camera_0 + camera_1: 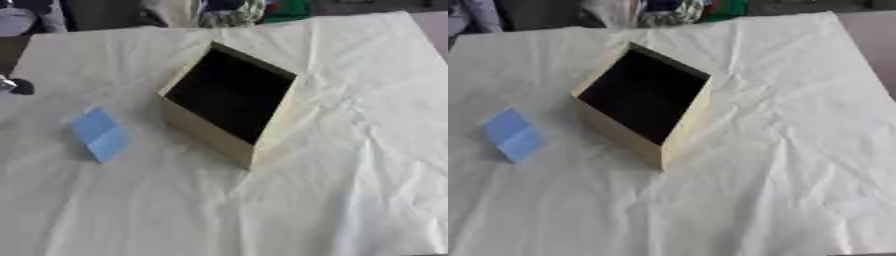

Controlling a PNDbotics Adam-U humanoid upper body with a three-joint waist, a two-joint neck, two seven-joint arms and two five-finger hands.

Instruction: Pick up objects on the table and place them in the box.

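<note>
Blue block lies left of the box; only the tip of one hand shows, fingers untellable.

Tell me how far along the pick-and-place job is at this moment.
Nothing looks done: the box shows only a dark interior, with no object visible inside. Nothing is in hand either, since the one robot hand tip that shows, at the left edge, holds nothing. Left to do: the blue object lies on the white cloth to the left of the box, apart from it, and has yet to be picked up and placed in the box.
</note>
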